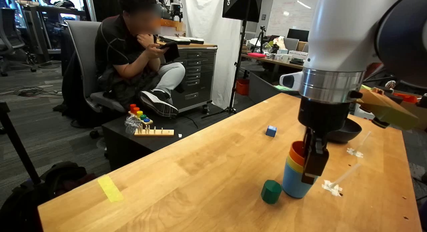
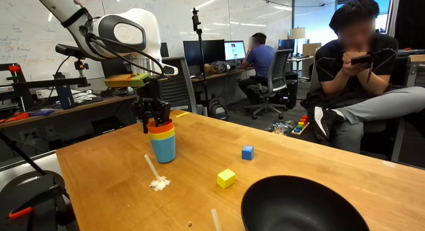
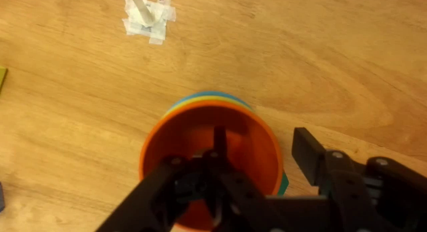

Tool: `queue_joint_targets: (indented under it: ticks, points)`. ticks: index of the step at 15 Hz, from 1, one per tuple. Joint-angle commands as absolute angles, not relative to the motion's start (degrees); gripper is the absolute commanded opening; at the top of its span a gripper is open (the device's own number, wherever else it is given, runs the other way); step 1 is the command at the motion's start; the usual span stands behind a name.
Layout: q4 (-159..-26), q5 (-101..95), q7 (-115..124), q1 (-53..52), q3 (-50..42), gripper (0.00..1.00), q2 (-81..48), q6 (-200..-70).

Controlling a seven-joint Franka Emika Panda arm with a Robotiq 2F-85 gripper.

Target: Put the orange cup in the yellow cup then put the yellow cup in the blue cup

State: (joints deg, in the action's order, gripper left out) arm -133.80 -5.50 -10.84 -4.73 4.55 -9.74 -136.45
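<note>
In both exterior views the three cups stand upright in one nested stack on the table. On top is the orange cup point(image 2: 160, 128), sitting inside the yellow cup point(image 2: 163, 135), of which just an upper band shows. The light-blue cup point(image 2: 163, 150) is outermost and rests on the wood. My gripper point(image 3: 261, 144) is at the stack's rim with its jaws apart. One of its fingers point(image 3: 220, 140) reaches down inside the orange cup; the opposite one hangs outside the stack, with a gap between it and the rim. Nothing is clamped between them.
A green block point(image 1: 271, 192) stands close beside the blue cup. Farther off are a blue block point(image 2: 247, 152), a yellow block point(image 2: 226, 178) and a black bowl point(image 2: 298, 204). A thin straw point(image 2: 152, 167) taped to the table rises near the cups, and a second straw point(image 2: 215, 220) stands nearer the bowl.
</note>
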Motion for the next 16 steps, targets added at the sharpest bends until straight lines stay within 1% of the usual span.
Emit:
queue_joint_targets:
  ticks: [1, 3, 10, 16]
  points:
    - [-133.2, -6.8, -10.2, -5.0, 4.9, 0.88, -10.0, -136.9]
    - [-134.3, -7.2, -10.8, -4.8, 4.8, 1.00, -8.9, -136.5]
    - [-139.5, -7.6, -13.0, -3.9, 4.2, 1.00, -1.5, -134.4]
    - [-146.1, -6.1, -16.0, -3.5, 3.4, 1.00, 10.5, -132.9]
